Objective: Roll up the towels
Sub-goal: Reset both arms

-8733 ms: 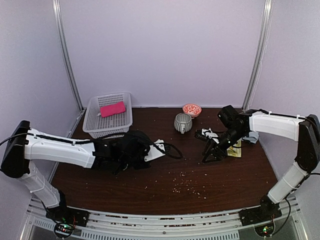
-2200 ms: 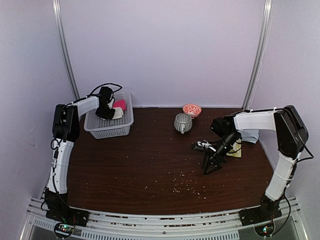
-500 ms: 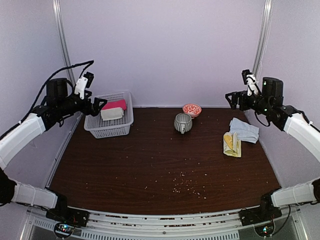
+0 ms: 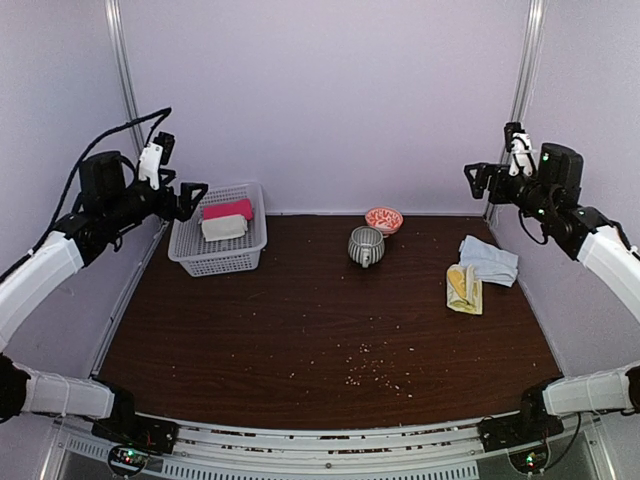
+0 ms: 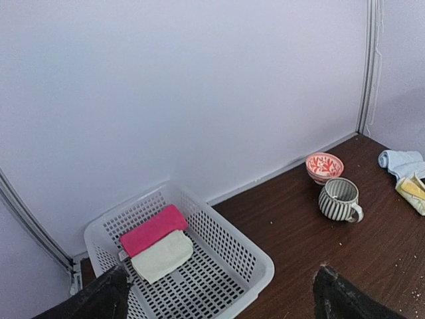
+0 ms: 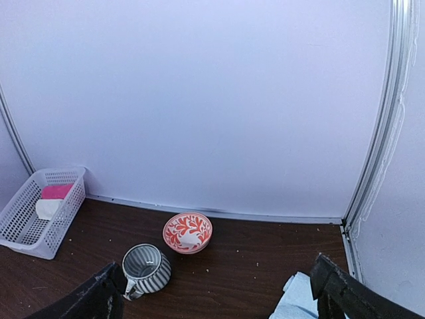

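Towels (image 4: 226,212), 1 pink and 1 cream, lie in the basket (image 4: 214,264); left claw (image 4: 183,166) and right claw (image 4: 492,152) gape empty.

The pink towel (image 5: 153,229) and cream towel (image 5: 163,255) look soft matt cloth, the basket (image 5: 262,266) perforated plastic.

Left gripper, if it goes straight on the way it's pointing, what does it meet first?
Most likely the back wall, beyond the white basket; depth is hard to judge.
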